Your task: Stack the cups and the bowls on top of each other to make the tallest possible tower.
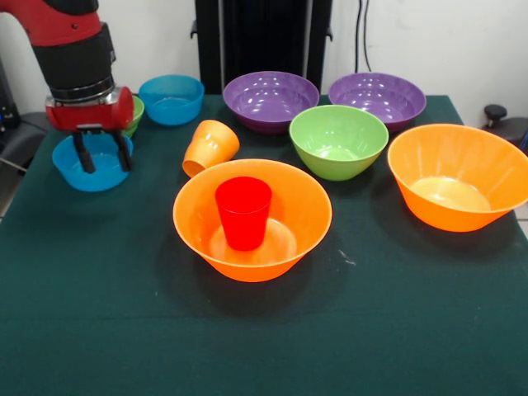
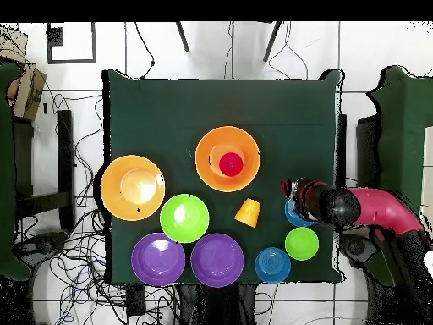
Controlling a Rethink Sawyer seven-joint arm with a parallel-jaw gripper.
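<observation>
A red cup (image 1: 243, 211) (image 2: 231, 164) stands upright inside a large orange bowl (image 1: 285, 194) (image 2: 207, 156) at the table's middle. An orange cup (image 1: 209, 147) (image 2: 248, 212) lies tipped on its side just behind that bowl. My gripper (image 1: 102, 155) (image 2: 288, 190) hangs open over a small blue bowl (image 1: 92, 175) (image 2: 295, 216) at the left of the front view, fingers straddling nothing. A small green bowl (image 1: 135, 111) (image 2: 302, 244) is mostly hidden behind the gripper. Other bowls: blue (image 1: 172, 99), two purple (image 1: 271, 101) (image 1: 377, 99), medium green (image 1: 338, 141), a second large orange (image 1: 459, 176).
The dark green table cloth (image 1: 99, 330) covers the table. A black column (image 1: 264, 37) rises behind the far edge. In the overhead view cables lie on the floor around the table, and a cardboard box (image 2: 25, 89) sits at the left.
</observation>
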